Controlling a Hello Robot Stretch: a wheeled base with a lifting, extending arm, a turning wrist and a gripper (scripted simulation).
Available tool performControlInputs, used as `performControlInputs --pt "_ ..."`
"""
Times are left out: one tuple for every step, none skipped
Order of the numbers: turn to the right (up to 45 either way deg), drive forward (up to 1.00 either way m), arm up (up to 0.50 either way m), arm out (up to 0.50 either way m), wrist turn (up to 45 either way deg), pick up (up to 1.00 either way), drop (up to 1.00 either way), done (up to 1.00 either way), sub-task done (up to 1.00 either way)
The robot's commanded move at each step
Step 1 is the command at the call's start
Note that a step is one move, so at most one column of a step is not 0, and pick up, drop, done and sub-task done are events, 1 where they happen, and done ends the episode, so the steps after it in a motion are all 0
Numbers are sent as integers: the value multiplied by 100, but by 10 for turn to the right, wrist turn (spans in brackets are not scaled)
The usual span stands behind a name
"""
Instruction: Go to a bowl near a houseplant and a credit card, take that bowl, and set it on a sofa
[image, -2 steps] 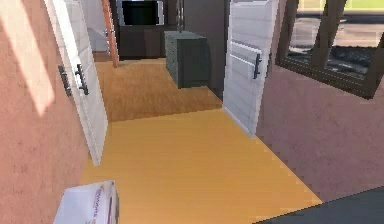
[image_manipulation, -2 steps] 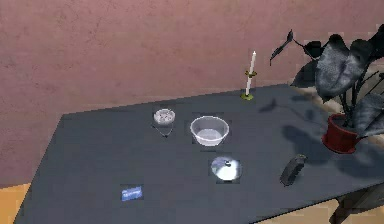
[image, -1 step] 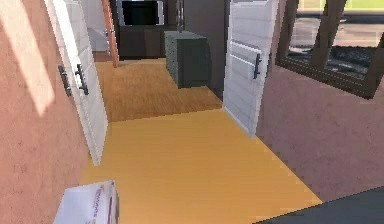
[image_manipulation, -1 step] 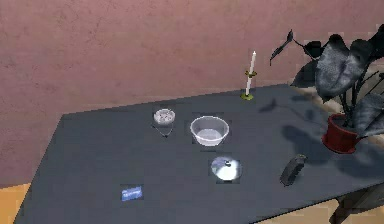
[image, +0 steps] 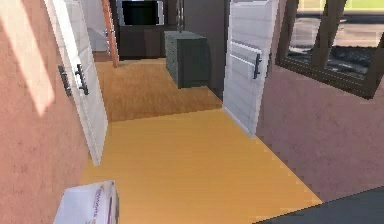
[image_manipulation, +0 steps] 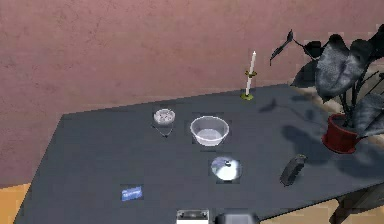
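As the arm side view looks over the dark table (image_manipulation: 90, 150), I see 1 pale bowl (image_manipulation: 209, 130) mid-table, between 1 blue credit card (image_manipulation: 131, 191) and 1 houseplant (image_manipulation: 345, 85) (red pot); gripper state and load: I cannot tell.

white door (image: 80, 80) left | grey cabinet (image: 187, 58) ahead | window (image: 335, 40) right

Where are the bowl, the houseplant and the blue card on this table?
bowl (image_manipulation: 209, 131): arm side view, on the inside of its base.
houseplant (image_manipulation: 343, 134): arm side view, on its red pot.
blue card (image_manipulation: 132, 192): arm side view, on its flat top face.
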Motion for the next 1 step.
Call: performControlInputs --pt "0 0 0 50 0 0 0 0 0"
